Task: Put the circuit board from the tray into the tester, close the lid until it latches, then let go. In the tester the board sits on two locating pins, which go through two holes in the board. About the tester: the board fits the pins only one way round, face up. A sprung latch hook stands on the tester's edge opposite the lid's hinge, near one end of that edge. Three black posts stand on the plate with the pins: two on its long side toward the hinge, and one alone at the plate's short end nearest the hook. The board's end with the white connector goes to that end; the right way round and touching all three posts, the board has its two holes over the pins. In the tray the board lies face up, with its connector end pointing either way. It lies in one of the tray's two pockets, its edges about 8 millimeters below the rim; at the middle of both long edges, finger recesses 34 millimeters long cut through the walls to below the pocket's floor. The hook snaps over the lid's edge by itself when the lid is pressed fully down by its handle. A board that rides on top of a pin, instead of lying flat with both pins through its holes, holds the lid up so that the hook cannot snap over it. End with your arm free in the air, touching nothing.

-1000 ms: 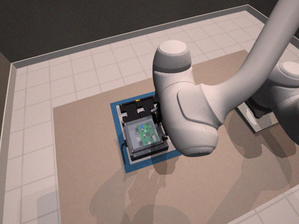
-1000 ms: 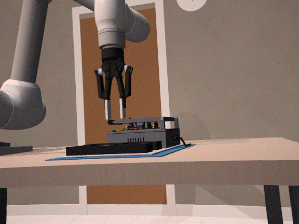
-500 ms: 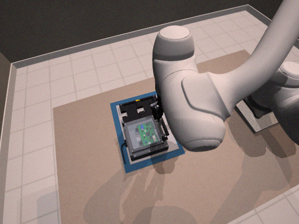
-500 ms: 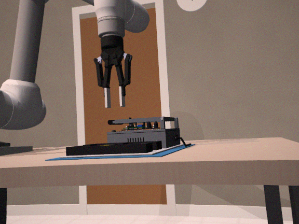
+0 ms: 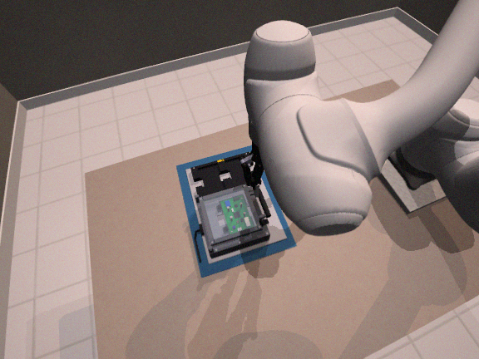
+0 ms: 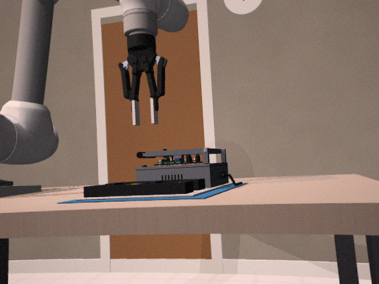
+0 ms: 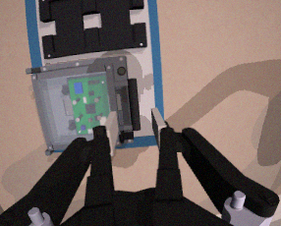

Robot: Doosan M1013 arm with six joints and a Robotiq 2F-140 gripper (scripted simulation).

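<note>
Gripper (image 6: pixel 144 119) hangs well above the tester (image 6: pixel 184 172), fingers partly closed with a narrow gap and nothing between them. Board (image 5: pixel 237 216) lies in the tester under the see-through lid (image 5: pixel 216 212), which is down and about level; latch can't be made out. Black tray (image 7: pixel 91 22) sits beside the tester on the blue mat (image 5: pixel 249 258), both pockets bare.

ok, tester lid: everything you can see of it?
The lid is a grey frame around a see-through pane, with the green board visible beneath. It lies level over the tester, down on the side posts, its dark handle sticking out at one end. Nothing touches it; the gripper hangs well above, empty. Whether the hook has caught cannot be seen.
</note>
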